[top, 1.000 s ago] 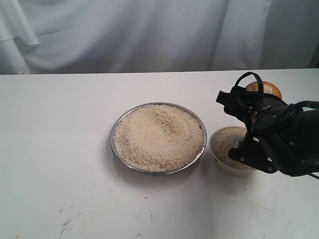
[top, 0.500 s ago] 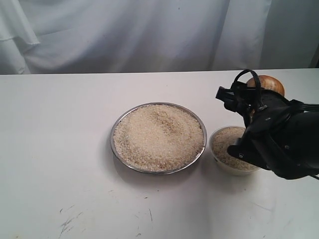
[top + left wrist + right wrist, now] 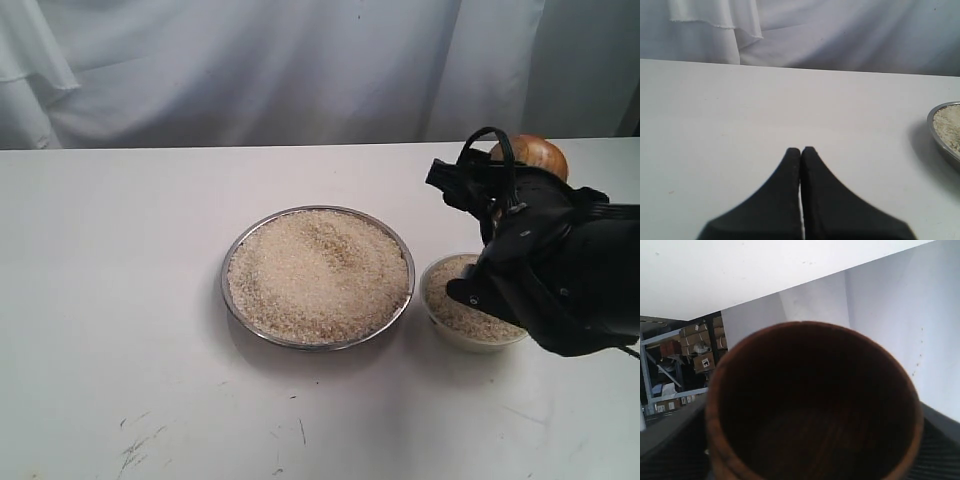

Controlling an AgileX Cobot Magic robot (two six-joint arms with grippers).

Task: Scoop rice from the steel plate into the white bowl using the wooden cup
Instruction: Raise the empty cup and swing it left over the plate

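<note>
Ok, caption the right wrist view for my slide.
Looking straight into the round reddish-brown wooden cup, its dark inside empty.

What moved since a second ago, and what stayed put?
The right claw, gripping the wooden cup throughout, lifted it slightly, and its arm shifted a little toward the steel plate. Nothing was picked up or let go. The plate, the white bowl and the rice stayed put.

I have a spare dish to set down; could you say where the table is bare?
Bare: table left of the steel plate, and the near strip below it. Crowded: right side, with white bowl, wooden cup, right tool.
</note>
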